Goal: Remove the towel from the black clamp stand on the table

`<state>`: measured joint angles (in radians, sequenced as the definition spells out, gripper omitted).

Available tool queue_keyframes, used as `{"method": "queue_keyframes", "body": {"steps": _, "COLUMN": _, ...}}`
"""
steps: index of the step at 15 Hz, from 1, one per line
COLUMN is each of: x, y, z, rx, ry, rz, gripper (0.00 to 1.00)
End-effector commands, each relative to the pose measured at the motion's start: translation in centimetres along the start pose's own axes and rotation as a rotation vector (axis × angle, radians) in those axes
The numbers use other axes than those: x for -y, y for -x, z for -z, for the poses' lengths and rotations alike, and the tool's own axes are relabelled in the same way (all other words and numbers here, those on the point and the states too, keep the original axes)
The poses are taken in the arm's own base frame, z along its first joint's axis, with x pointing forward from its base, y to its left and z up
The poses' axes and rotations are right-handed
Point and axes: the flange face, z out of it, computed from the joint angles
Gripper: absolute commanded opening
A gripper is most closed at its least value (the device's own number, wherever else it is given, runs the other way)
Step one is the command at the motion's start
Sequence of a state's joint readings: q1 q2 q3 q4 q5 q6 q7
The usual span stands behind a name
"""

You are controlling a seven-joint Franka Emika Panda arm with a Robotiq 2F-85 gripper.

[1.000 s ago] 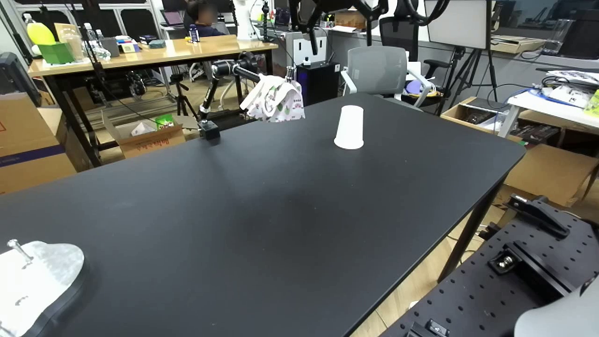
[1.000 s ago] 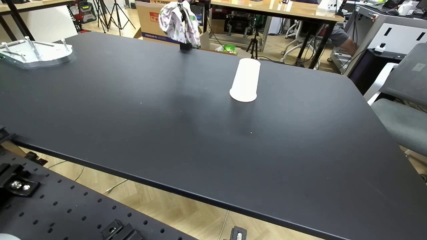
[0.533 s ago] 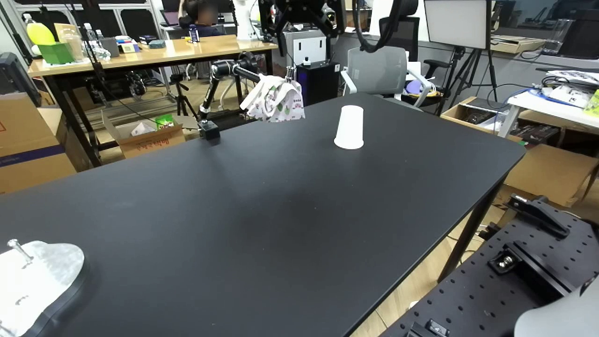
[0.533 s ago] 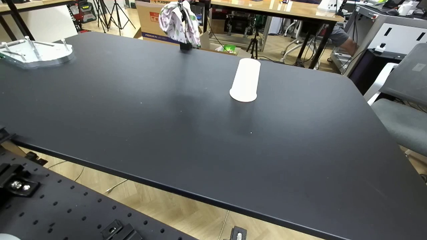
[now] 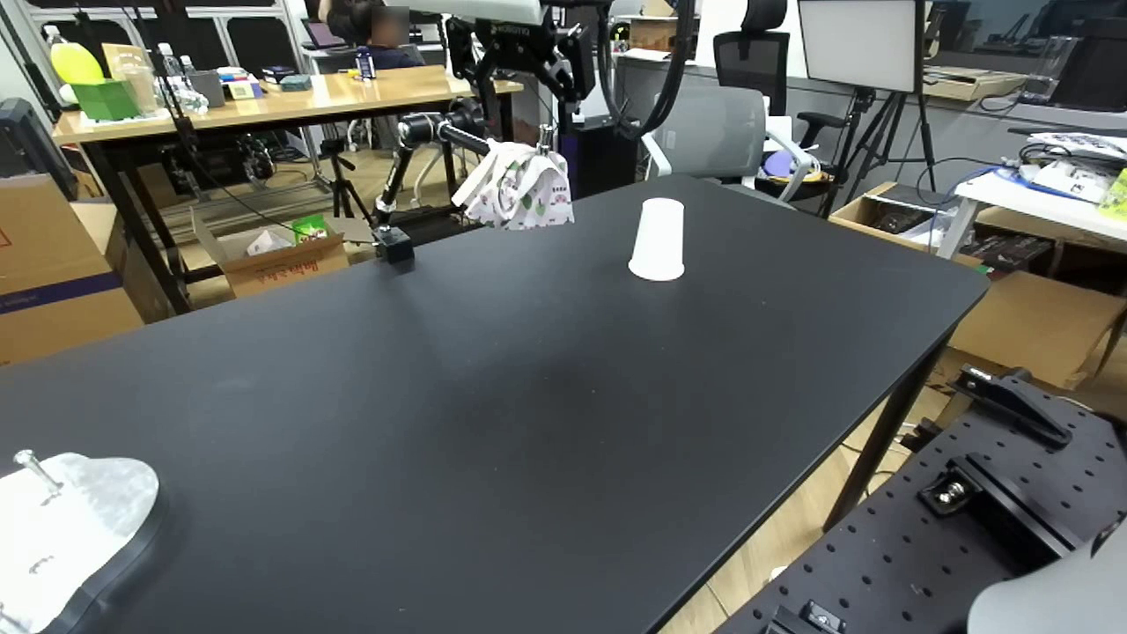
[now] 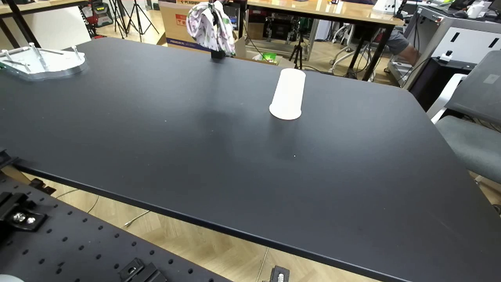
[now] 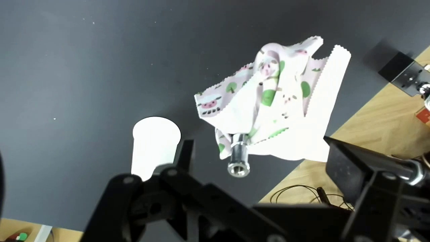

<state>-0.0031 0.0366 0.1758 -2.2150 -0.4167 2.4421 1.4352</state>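
A white towel with green and pink prints [image 5: 519, 194] hangs bunched over the arm of the black clamp stand [image 5: 394, 246] at the table's far edge. It also shows in the other views [image 6: 209, 27] [image 7: 285, 104]. The stand's silver tip [image 7: 239, 158] sticks out of the towel; its arm is mostly covered. My gripper [image 5: 528, 119] is open and empty, just above the towel and tip in an exterior view. In the wrist view the gripper [image 7: 258, 146] has its fingers wide apart, with the silver tip and the towel's lower part between them in the picture. No contact shows.
A white cup [image 5: 659, 242] stands upside down on the black table [image 5: 528, 423], beside the towel; it is near the left finger in the wrist view [image 7: 154, 144]. A pale plate with metal pegs [image 6: 43, 64] lies at one end. A grey chair [image 5: 713, 132] stands behind.
In an exterior view my gripper has moved left and down, from above the chair to just above the towel. Its fingers stay open. The towel, stand and cup have not moved.
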Motion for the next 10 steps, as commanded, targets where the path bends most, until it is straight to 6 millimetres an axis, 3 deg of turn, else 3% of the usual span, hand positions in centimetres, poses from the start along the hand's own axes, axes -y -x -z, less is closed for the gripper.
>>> {"method": "queue_keyframes", "body": {"steps": 1, "x": 1.8, "y": 0.0, "z": -1.4, "rx": -0.008, "ry": -0.002, "rz": -0.041, "gripper": 1.0}}
{"method": "queue_keyframes", "body": {"steps": 7, "x": 2.9, "y": 0.5, "z": -3.5, "rx": 0.006, "ry": 0.015, "rz": -0.051, "gripper": 0.97}}
{"method": "queue_keyframes", "body": {"steps": 8, "x": 3.0, "y": 0.5, "z": -3.7, "rx": 0.008, "ry": 0.015, "rz": -0.055, "gripper": 0.74}}
{"method": "queue_keyframes", "body": {"steps": 10, "x": 3.2, "y": 0.4, "z": -4.0, "rx": 0.008, "ry": 0.014, "rz": -0.061, "gripper": 0.71}}
